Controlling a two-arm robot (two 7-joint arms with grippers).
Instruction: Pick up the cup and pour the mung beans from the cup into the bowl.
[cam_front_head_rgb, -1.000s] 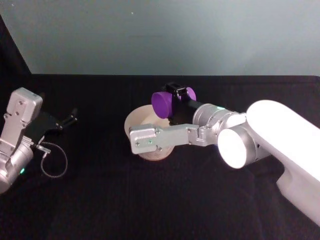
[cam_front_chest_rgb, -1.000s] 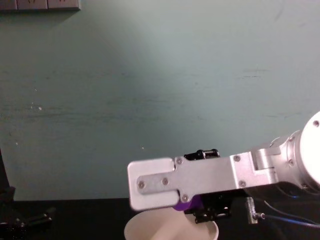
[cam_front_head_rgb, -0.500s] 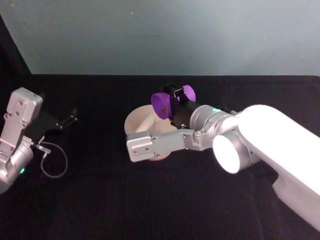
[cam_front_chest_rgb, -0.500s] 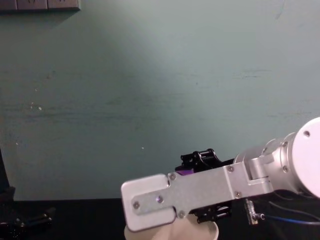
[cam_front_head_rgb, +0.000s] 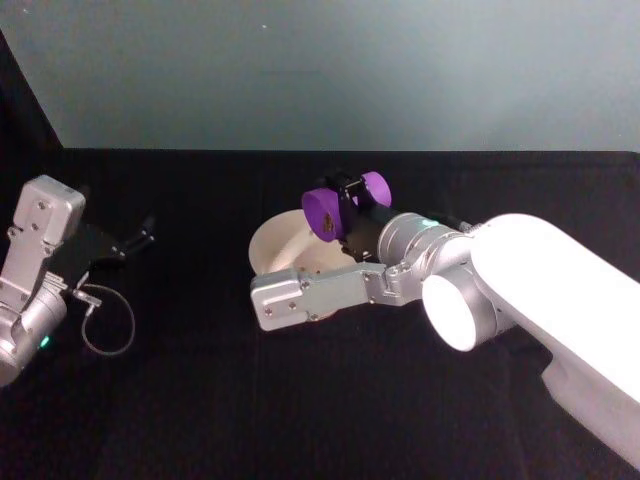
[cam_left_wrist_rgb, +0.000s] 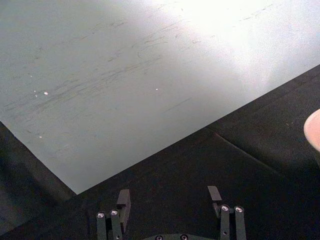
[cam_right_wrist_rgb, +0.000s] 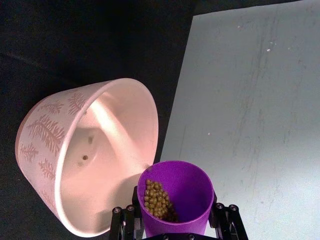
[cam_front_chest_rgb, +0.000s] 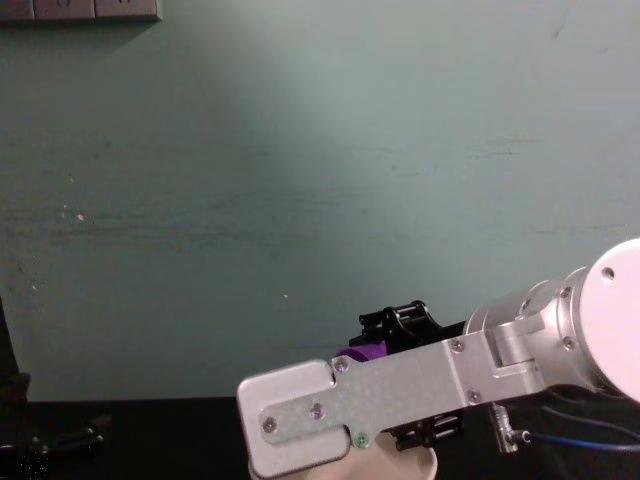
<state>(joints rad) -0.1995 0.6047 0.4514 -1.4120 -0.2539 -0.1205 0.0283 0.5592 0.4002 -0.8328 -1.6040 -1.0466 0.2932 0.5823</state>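
Rolling further over than a second ago, your right arm has dropped its flat wrist link lower across the head view and tipped the cup more steeply.

On the black table, the right arm reaches across to the middle. The right end effector is clamped on the cup's sides, carrying it in the air.

The bowl sits on the table just below and ahead of that end effector, with its near rim under the cup's mouth.

The cup lies nearly on its side, mouth turned toward the bowl.

The mung beans sit heaped against the lower inside wall of the cup, short of the lip. On the bowl's floor you can see one or two small specks, possibly the first beans.

So the pick-up looks done and the pour has barely begun. Nearly all the beans have yet to go over, which I judge needs more roll with the mouth kept over the bowl.

Your left end effector is parked well apart from the right one, fingers spread and empty.
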